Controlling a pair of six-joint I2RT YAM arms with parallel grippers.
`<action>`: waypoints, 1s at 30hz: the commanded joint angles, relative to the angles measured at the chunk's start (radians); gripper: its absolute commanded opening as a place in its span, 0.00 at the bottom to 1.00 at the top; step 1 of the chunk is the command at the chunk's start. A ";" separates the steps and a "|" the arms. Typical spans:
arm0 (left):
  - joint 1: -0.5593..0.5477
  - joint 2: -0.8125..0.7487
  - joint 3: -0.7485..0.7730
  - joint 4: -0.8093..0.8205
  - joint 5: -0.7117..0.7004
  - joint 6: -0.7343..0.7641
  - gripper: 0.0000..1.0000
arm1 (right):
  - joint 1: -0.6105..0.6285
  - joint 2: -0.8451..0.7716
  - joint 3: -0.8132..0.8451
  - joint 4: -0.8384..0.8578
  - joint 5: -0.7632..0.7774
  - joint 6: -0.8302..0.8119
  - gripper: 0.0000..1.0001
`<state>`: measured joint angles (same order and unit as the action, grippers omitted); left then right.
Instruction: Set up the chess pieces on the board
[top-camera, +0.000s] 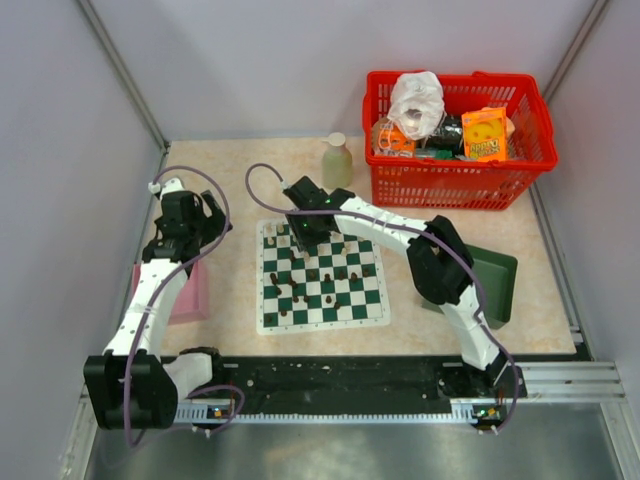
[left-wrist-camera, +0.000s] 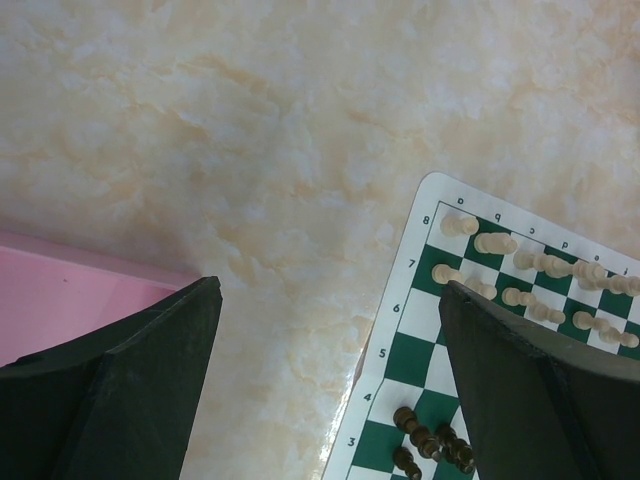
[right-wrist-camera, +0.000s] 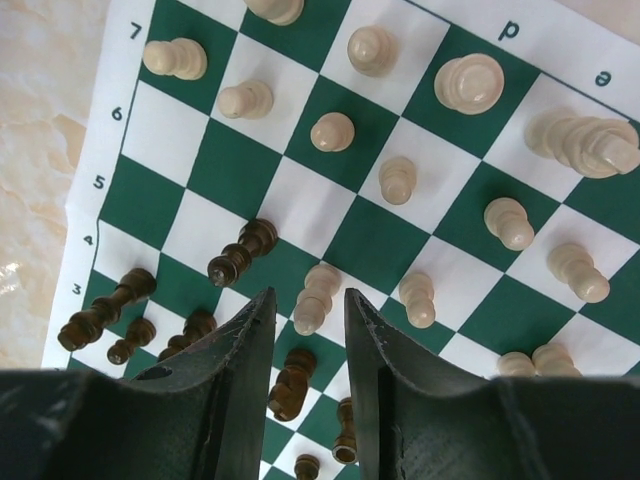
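The board (right-wrist-camera: 380, 245) is noted as a thin, smooth printed mat with a slight sheen. The chess pieces (right-wrist-camera: 332, 131) are judged to be turned wood, lightly glossy. The table (left-wrist-camera: 250, 150) is finished smooth with a marble pattern, and the basket (top-camera: 455, 185) is made of glossy red plastic.

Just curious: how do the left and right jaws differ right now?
The left gripper has jaws wide apart; the right gripper has them narrowly apart. The left hangs over the table beside the board; the right hangs over its pieces. Both are dark and seem empty.
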<state>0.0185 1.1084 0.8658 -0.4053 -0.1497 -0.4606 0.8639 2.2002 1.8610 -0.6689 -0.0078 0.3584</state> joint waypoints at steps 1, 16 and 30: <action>0.006 -0.019 0.001 0.025 -0.004 0.007 0.96 | 0.018 0.007 0.049 -0.009 -0.009 -0.013 0.34; 0.015 -0.016 -0.005 0.026 -0.007 -0.010 0.96 | 0.026 0.021 0.043 -0.021 -0.008 -0.013 0.31; 0.017 -0.012 -0.004 0.025 -0.001 -0.013 0.96 | 0.026 0.036 0.044 -0.029 0.003 -0.012 0.29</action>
<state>0.0280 1.1084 0.8654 -0.4053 -0.1493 -0.4690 0.8764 2.2158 1.8614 -0.6994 -0.0166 0.3584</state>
